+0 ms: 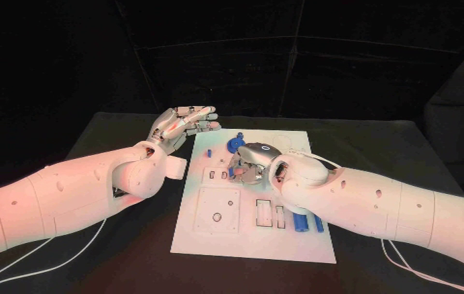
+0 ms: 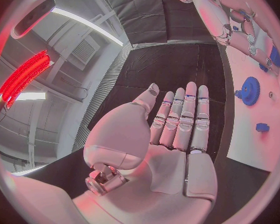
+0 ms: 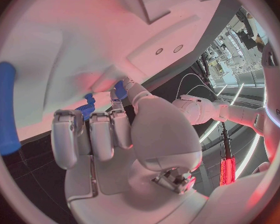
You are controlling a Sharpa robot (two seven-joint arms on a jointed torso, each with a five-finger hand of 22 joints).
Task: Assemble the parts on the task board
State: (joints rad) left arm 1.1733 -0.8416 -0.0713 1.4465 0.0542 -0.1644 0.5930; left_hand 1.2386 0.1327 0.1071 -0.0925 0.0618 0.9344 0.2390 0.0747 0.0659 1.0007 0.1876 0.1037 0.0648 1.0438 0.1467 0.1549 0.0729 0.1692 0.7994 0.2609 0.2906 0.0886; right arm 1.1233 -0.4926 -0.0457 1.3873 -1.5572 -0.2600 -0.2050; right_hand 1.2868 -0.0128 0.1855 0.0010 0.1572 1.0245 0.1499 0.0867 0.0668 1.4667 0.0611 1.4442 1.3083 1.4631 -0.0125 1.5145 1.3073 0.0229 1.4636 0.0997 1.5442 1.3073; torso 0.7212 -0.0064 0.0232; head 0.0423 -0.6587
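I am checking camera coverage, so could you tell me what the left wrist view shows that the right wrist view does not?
Left wrist view alone: the left robot hand, flat and empty beside the board. Right wrist view alone: a long blue rod and a small blue part at the right robot hand fingertips. Both show the white task board and a blue gear.

White task board (image 1: 242,240) on the black bench (image 1: 116,133), blue parts (image 1: 302,222) beside the silver right hand (image 1: 253,160).

A lab test bay: black-draped table (image 1: 116,129), dark curtain backdrop (image 1: 290,45), ceiling strip lights (image 2: 90,25).
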